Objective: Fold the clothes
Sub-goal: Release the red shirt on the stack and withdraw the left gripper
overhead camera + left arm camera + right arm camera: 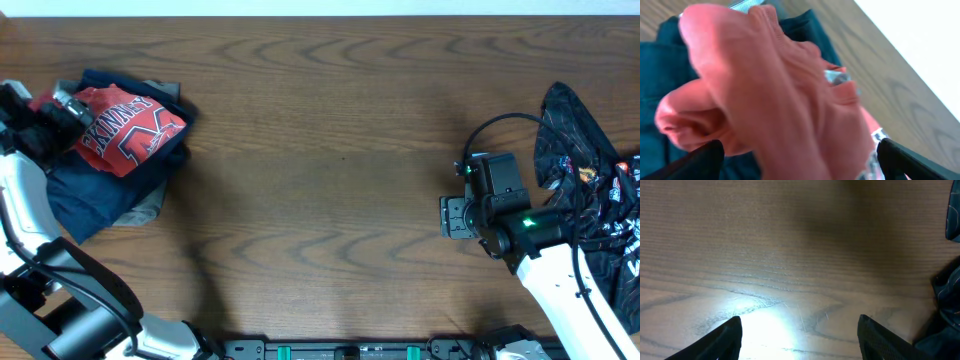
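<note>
Lying crumpled on the navy-blue garment (90, 195), the coral-red T-shirt (130, 130) stretches lengthwise away from the left hand (805, 157), whose spread fingers (700, 160) flank it; white block lettering faces up. Well apart from it, the right hand (800, 335) hangs spread above bare tabletop (800, 240).

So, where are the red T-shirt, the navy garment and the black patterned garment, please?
red T-shirt (130, 130), overhead view, on its lettered front.
navy garment (90, 195), overhead view, on its lower part.
black patterned garment (580, 160), overhead view, on its middle.
</note>
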`<action>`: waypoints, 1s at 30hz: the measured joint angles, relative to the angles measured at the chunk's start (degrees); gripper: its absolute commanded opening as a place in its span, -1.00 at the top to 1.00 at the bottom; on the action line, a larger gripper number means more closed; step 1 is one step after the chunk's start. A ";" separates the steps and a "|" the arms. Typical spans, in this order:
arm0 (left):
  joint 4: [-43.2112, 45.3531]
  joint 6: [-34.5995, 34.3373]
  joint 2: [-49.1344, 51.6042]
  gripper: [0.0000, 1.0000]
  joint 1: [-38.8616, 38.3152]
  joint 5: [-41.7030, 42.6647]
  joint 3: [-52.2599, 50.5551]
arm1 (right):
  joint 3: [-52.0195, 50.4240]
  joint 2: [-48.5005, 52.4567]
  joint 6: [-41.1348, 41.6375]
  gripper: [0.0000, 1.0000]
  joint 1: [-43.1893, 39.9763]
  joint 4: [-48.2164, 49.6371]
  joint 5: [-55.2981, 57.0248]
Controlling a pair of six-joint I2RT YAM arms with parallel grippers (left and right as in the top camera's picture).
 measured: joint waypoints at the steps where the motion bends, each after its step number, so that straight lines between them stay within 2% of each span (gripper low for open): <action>1: 0.24 0.00 -0.24 -0.96 -0.15 0.17 0.00 | 0.00 0.00 -0.02 -0.45 0.00 -0.02 0.00; 8: 3.02 -0.22 -7.37 -0.96 -0.90 3.69 -0.02 | 0.00 0.00 -0.02 -0.51 0.00 0.17 0.22; 11: 2.71 -0.22 -12.09 -0.96 -4.00 5.53 0.02 | 0.00 0.00 0.04 -0.64 0.00 1.68 0.13; 14: 0.20 -0.09 -14.14 -0.96 -10.51 6.60 0.46 | 0.00 0.00 0.20 -0.84 -0.02 5.73 -2.23; 19: -11.19 0.92 -11.56 -0.96 -23.85 6.16 0.52 | 0.15 0.81 -1.09 -0.96 -0.02 16.50 -11.15; 23: -23.69 2.40 -7.50 -0.96 -34.60 0.55 0.44 | 0.20 2.80 -1.62 -0.98 -0.09 21.16 -15.45; 26: -33.48 3.10 -5.46 -0.95 -40.81 -5.86 0.15 | 0.24 4.61 -1.79 -0.99 -1.53 20.20 -17.29; 30: -40.81 3.28 -5.84 -0.96 -43.60 -10.43 0.04 | 0.26 6.47 -2.01 -0.99 -5.57 12.52 -17.81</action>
